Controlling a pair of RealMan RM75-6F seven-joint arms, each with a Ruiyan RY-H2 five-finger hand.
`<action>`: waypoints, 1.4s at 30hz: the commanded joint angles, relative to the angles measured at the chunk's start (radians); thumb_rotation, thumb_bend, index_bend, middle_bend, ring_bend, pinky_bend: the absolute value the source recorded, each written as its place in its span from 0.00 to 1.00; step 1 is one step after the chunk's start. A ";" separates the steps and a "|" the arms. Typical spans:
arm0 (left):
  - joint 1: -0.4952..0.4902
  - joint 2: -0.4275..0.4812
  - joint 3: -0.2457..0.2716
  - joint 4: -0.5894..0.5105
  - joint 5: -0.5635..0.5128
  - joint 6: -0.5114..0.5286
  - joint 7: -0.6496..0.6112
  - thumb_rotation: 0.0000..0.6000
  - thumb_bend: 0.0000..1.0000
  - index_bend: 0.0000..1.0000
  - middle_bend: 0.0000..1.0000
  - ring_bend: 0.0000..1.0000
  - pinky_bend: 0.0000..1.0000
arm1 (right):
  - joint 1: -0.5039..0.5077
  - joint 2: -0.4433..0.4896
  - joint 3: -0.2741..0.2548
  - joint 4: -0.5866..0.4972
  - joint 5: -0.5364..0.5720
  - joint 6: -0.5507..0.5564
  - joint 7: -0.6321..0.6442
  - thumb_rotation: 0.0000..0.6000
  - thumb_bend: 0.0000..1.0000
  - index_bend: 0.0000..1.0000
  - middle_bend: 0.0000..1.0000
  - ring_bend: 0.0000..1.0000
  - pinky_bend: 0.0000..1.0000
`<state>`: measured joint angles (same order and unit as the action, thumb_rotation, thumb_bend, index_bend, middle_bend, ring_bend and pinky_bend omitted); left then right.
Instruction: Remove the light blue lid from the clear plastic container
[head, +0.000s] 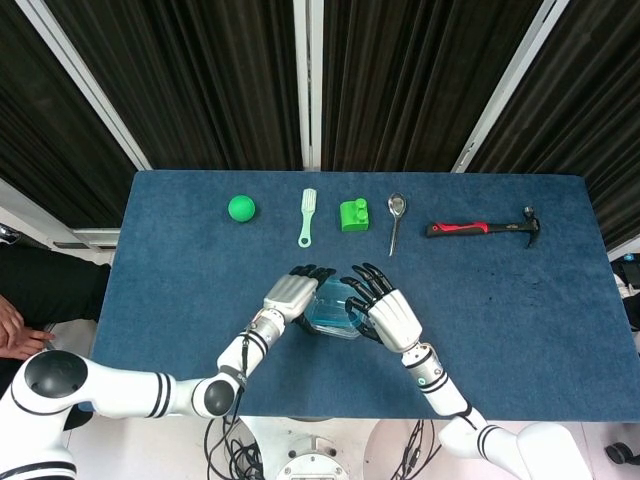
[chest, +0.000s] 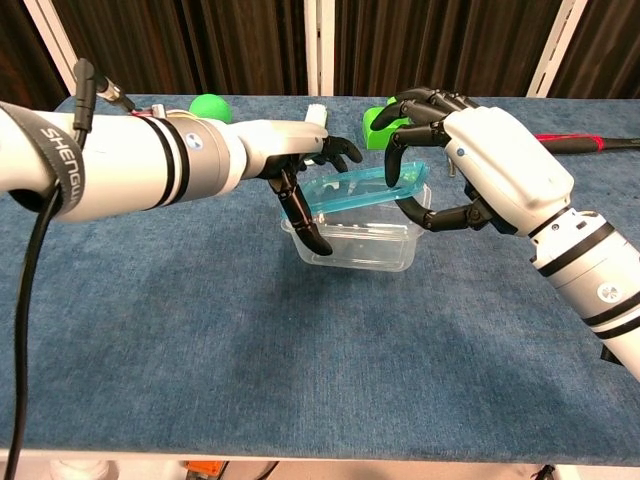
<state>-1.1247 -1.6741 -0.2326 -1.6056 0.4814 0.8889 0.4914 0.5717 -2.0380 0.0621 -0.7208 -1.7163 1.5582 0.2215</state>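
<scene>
The clear plastic container (chest: 362, 245) stands on the blue table near the middle front. My left hand (chest: 296, 172) is open at its left end, thumb down by the near wall and fingers raised above the lid. The light blue lid (chest: 362, 188) is tilted, its right edge raised off the rim and its left edge low by my left hand. My right hand (chest: 478, 158) holds the lid's right edge, with its fingers curled over the top and its thumb underneath. In the head view my left hand (head: 290, 295) and right hand (head: 386, 312) flank the lid (head: 330, 306), hiding most of the container.
Along the far side of the table (head: 180, 290) lie a green ball (head: 241, 207), a green brush (head: 307, 217), a green block (head: 353, 214), a spoon (head: 396, 220) and a red-handled hammer (head: 485, 227). Dark curtains hang behind.
</scene>
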 joint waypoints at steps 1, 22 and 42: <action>0.007 0.004 0.006 -0.007 0.017 0.020 -0.002 1.00 0.00 0.05 0.05 0.00 0.06 | 0.003 -0.007 0.005 0.011 0.001 0.012 0.009 1.00 0.64 0.75 0.25 0.13 0.14; 0.137 0.075 0.048 -0.050 0.122 0.246 0.036 1.00 0.00 0.05 0.05 0.00 0.02 | 0.035 -0.034 0.071 0.118 0.030 0.131 -0.004 1.00 0.65 0.78 0.27 0.13 0.12; 0.341 0.205 0.082 -0.051 0.235 0.406 -0.021 1.00 0.00 0.05 0.05 0.00 0.02 | 0.005 0.080 0.124 0.178 0.152 0.029 -0.025 1.00 0.65 0.78 0.27 0.13 0.11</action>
<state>-0.8023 -1.4830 -0.1537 -1.6421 0.6987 1.2781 0.4854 0.5798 -1.9553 0.1865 -0.5697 -1.5822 1.6159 0.1879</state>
